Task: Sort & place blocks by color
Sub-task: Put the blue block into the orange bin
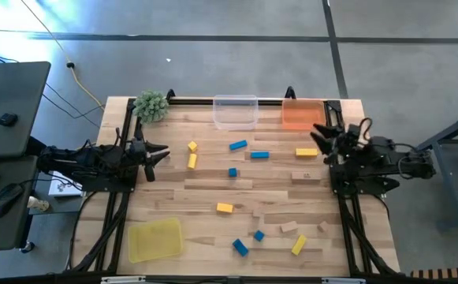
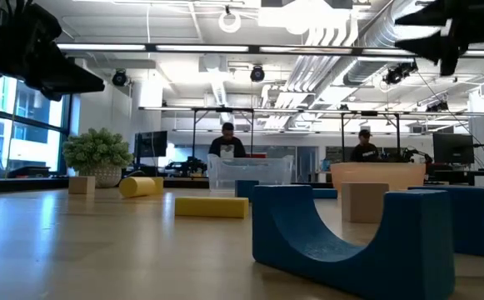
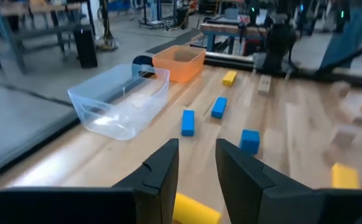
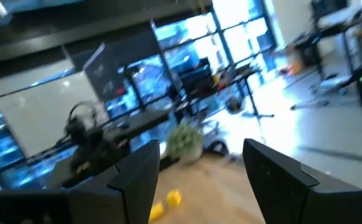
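Observation:
Small blocks lie scattered flat on the wooden table (image 1: 213, 193). Yellow ones (image 1: 191, 160) lie at the left, one yellow (image 1: 307, 152) lies at the right, and blue ones (image 1: 238, 145) sit mid-table. More blue (image 1: 240, 248), yellow (image 1: 299, 245) and plain wood (image 1: 289, 227) blocks lie toward the near edge. My left gripper (image 1: 159, 151) hovers open at the left edge, and in its wrist view a yellow block (image 3: 196, 208) shows below the open left gripper (image 3: 196, 168). My right gripper (image 1: 317, 136) is open at the right side, raised, by the orange tray (image 1: 301, 114); the right gripper (image 4: 202, 165) holds nothing.
A clear tray (image 1: 236, 110) and the orange tray stand at the far edge, a yellow tray (image 1: 154, 239) at the near left corner, and a green plant (image 1: 150, 105) at the far left corner. In the low view a blue arch block (image 2: 354, 242) stands close. People sit beyond the table.

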